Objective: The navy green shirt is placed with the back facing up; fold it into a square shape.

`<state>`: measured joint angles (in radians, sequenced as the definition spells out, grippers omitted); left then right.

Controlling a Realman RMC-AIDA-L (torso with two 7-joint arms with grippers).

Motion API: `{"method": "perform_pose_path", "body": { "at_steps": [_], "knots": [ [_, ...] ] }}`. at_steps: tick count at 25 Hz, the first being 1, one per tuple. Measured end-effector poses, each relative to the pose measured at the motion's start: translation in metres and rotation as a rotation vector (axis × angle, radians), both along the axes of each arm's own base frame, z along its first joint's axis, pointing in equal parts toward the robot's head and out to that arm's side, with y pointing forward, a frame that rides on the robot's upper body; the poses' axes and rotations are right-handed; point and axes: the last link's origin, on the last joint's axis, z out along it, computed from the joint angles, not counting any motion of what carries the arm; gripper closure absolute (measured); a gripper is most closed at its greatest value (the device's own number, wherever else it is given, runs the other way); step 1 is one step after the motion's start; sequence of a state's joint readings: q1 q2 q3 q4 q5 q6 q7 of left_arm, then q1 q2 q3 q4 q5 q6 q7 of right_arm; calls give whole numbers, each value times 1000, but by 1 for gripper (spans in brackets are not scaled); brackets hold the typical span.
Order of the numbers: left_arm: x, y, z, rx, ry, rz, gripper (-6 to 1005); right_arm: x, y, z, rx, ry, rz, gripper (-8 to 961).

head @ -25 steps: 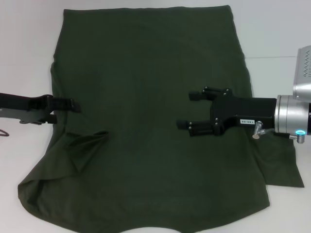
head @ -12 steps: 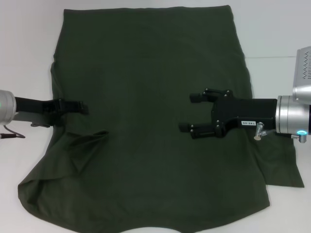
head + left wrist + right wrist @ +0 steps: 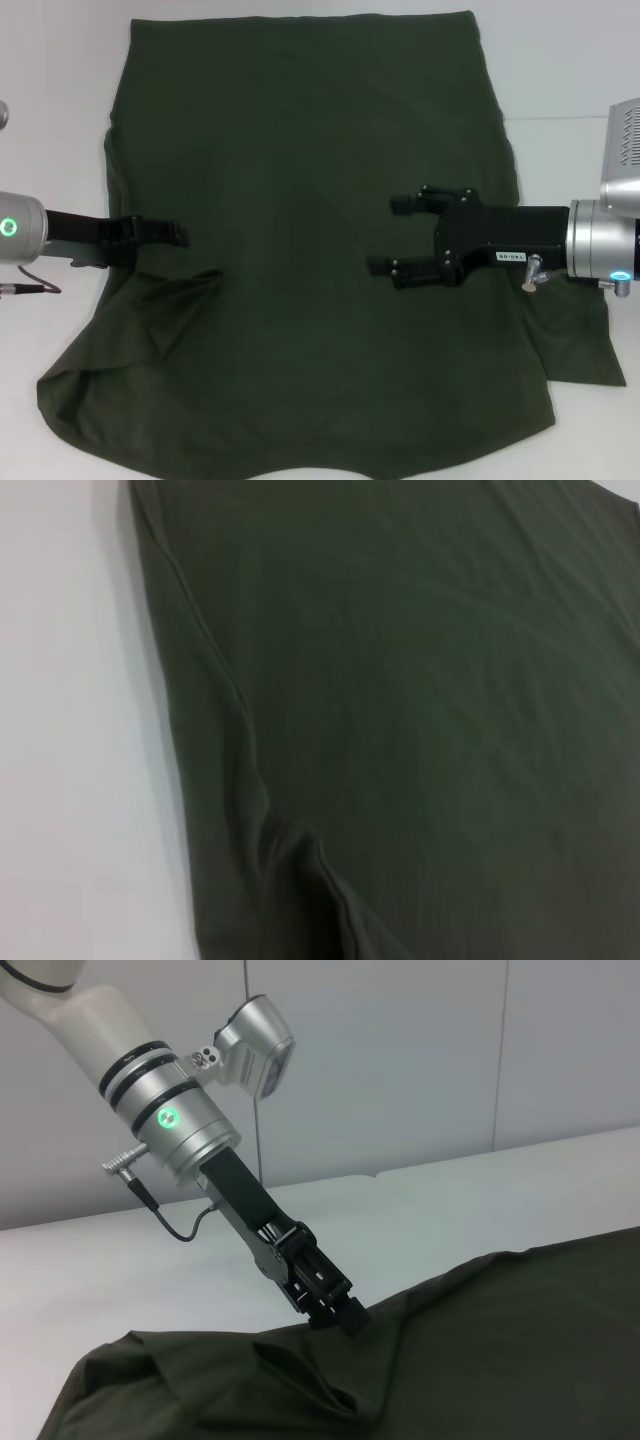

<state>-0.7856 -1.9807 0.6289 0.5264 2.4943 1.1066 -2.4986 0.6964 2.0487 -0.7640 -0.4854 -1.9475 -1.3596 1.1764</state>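
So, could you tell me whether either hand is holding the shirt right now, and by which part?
The right hand hovers open, holding nothing. The left hand touches the shirt's left edge; it is open, not gripping.

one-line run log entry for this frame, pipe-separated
shirt: flat, unfolded, left edge rumpled | left gripper: at shirt's left edge | right gripper: open above shirt's right half

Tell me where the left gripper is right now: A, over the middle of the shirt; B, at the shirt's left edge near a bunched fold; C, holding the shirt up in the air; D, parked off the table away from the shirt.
B: the left gripper sits at the left edge of the navy green shirt, just above a bunched fold.
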Motion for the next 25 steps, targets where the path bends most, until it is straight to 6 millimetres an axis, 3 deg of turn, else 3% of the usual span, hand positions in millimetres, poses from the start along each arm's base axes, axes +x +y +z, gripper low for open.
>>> {"method": "perform_pose_path", "body": {
  "at_steps": [18, 25],
  "knots": [
    [13, 3, -14, -39, -4, -24, 60, 1, -1, -2, -4, 1, -4, 6],
    [34, 8, -29, -35, -59, -49, 60, 3, -2, -2, -1, 0, -7, 6]
  ]
}}
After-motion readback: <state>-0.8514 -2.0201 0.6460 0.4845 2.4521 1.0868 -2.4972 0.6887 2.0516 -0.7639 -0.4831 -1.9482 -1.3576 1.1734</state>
